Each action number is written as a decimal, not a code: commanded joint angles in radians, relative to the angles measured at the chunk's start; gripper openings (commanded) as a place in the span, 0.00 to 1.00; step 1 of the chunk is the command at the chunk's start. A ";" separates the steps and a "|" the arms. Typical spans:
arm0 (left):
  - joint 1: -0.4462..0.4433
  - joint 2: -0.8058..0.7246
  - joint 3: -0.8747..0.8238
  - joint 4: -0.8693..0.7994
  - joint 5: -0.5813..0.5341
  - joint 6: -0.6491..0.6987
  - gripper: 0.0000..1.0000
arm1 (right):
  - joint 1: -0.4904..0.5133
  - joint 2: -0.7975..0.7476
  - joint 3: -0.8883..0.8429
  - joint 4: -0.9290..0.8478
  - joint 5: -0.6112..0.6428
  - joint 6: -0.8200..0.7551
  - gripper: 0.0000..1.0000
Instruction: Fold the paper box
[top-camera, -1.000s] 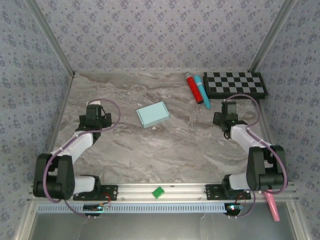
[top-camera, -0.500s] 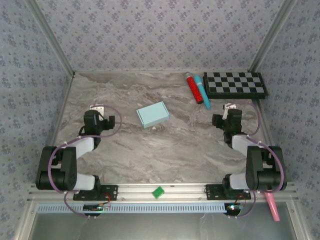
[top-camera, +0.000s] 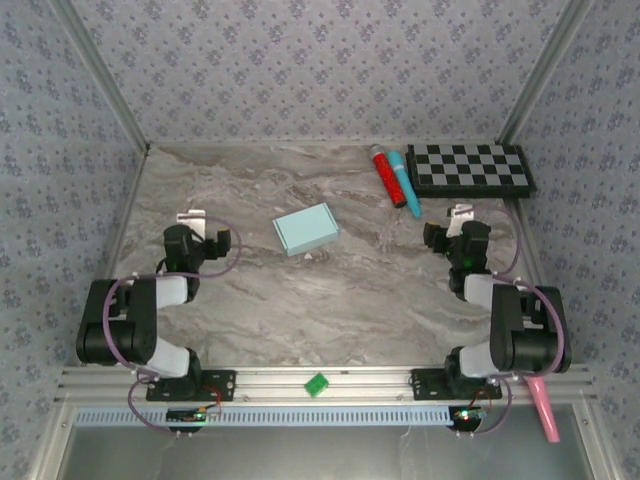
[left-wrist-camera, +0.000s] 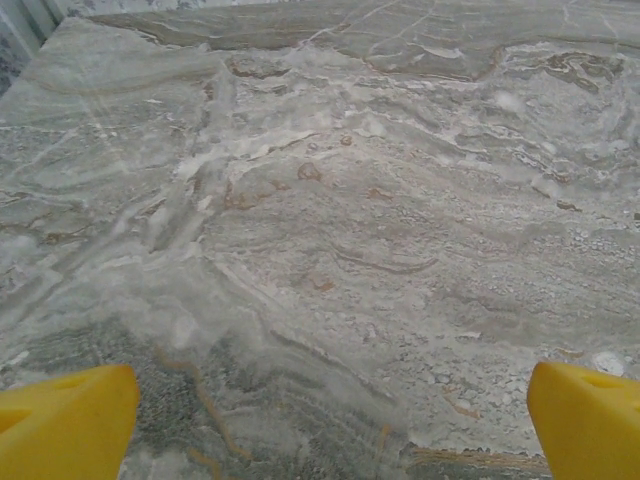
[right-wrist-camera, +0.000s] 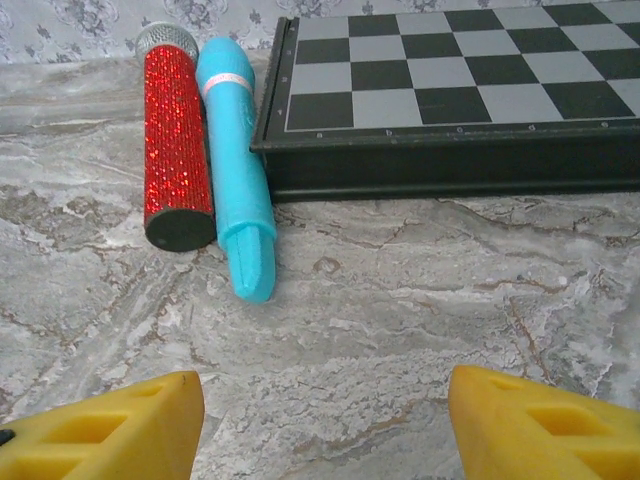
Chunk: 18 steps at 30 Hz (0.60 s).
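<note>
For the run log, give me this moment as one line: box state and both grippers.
paper box: closed-up, mid-table, unheld | left gripper: open, empty, over table | right gripper: open, empty, facing checkerboard

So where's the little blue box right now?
In the top view, the paper box lies on the table near the middle, to the left of the red tube and blue tube.
</note>
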 joint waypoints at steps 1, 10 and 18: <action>0.006 0.026 -0.016 0.121 0.031 -0.009 0.99 | -0.008 0.040 -0.023 0.104 -0.021 -0.026 0.68; 0.006 0.068 -0.001 0.125 -0.039 -0.040 1.00 | -0.006 0.115 -0.044 0.209 0.013 -0.018 0.74; 0.023 0.070 0.012 0.103 -0.048 -0.062 1.00 | 0.017 0.114 -0.027 0.174 0.078 -0.025 1.00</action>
